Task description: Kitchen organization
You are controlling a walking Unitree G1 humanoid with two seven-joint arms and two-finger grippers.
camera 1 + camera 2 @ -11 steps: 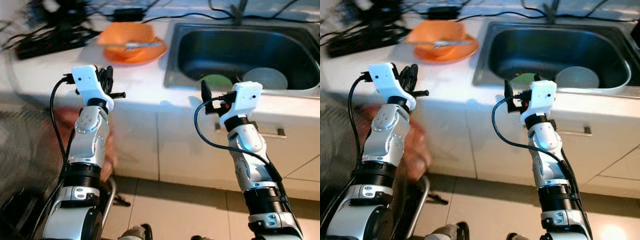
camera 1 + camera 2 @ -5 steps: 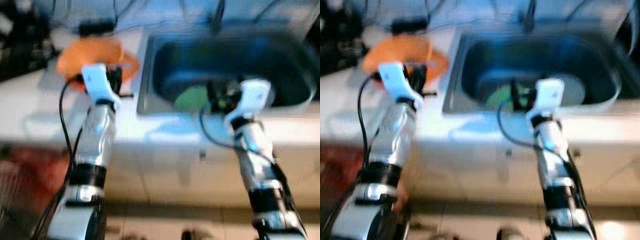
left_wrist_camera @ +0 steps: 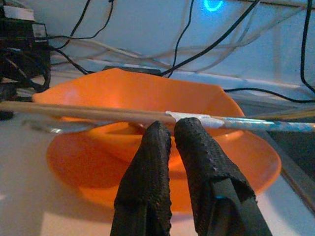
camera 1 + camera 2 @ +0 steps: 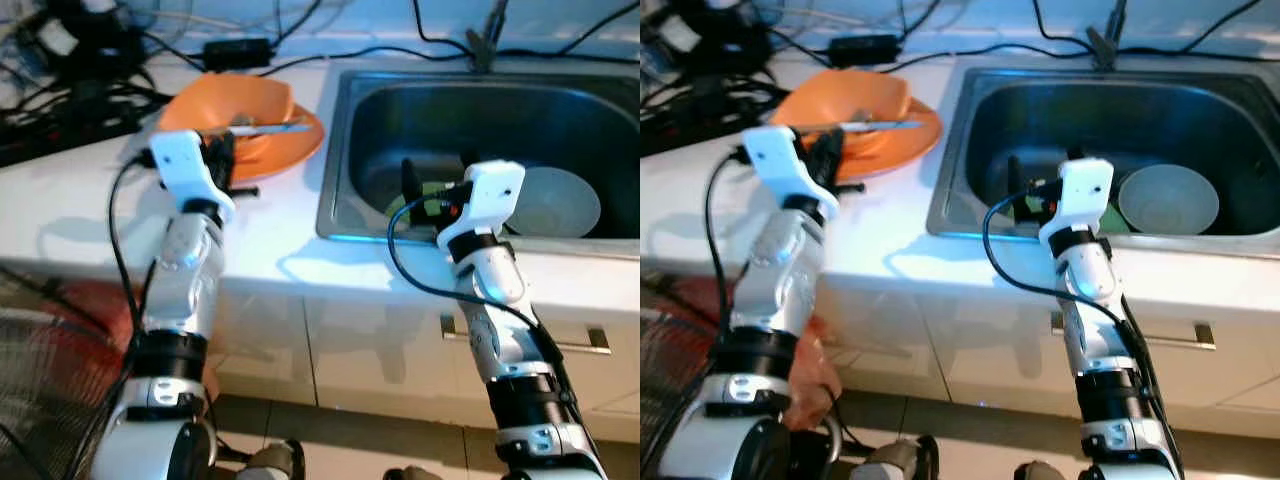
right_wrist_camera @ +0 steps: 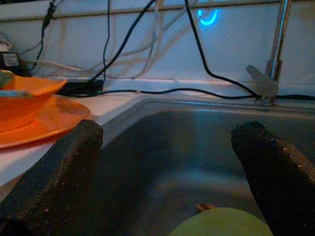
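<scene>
An orange bowl (image 4: pixel 245 100) stands on an orange plate (image 4: pixel 290 140) on the white counter, left of the steel sink (image 4: pixel 345 150). Chopsticks (image 3: pixel 98 114) and a metal utensil lie across the bowl's rim. My left gripper (image 3: pixel 166 133) is shut and empty, its fingertips just before the bowl at the plate's near edge. My right gripper (image 5: pixel 167 162) is open and empty, held over the sink's front rim. In the basin lie a green plate (image 4: pixel 432 192) and a pale bowl (image 4: pixel 555 200).
Black cables and a power strip (image 4: pixel 70 110) crowd the counter's back left. The faucet (image 5: pixel 273 54) rises behind the sink. A fan with a wire guard (image 4: pixel 40 370) stands on the floor at the lower left. A drawer handle (image 4: pixel 590 340) sits below the counter.
The camera has come nearer and steadied after blur. Both arms now reach over the counter: the left up to the orange plate, the right over the sink's rim.
</scene>
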